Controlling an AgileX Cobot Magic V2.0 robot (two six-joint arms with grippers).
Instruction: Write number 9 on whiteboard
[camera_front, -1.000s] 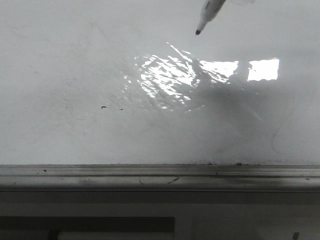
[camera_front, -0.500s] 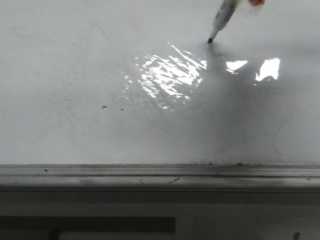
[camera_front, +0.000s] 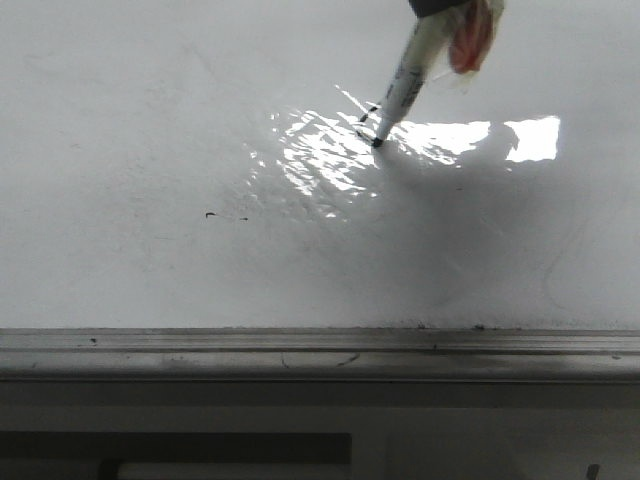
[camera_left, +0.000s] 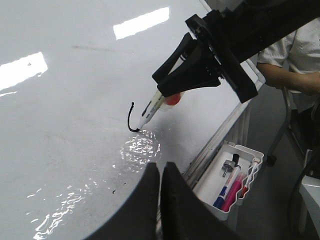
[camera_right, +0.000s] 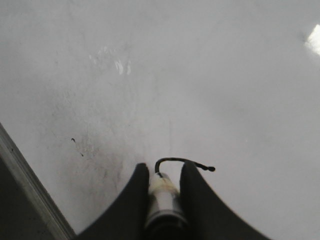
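The whiteboard (camera_front: 150, 100) fills the front view, with a grey ledge (camera_front: 300, 350) along its lower edge. My right gripper (camera_right: 165, 172) is shut on a white marker (camera_front: 405, 85). The marker's black tip (camera_front: 378, 142) touches the board in the glare patch. A short curved black stroke of the number 9 (camera_left: 129, 117) ends at the tip; it also shows in the right wrist view (camera_right: 182, 161) and faintly in the front view (camera_front: 368, 112). My left gripper (camera_left: 161, 170) is shut and empty, held back from the board below the stroke.
A tiny black dash (camera_front: 208, 214) sits left of the glare (camera_front: 330, 150). An orange-red lump (camera_front: 470, 40) hangs beside the marker. A white tray (camera_left: 252, 152) with spare markers hangs off the board's ledge. A person in a white shirt (camera_left: 295, 55) sits beyond the board.
The marker came down from the top edge, touched the board, then moved down and left, leaving a short curved black stroke. More of the marker and the orange-red lump now show.
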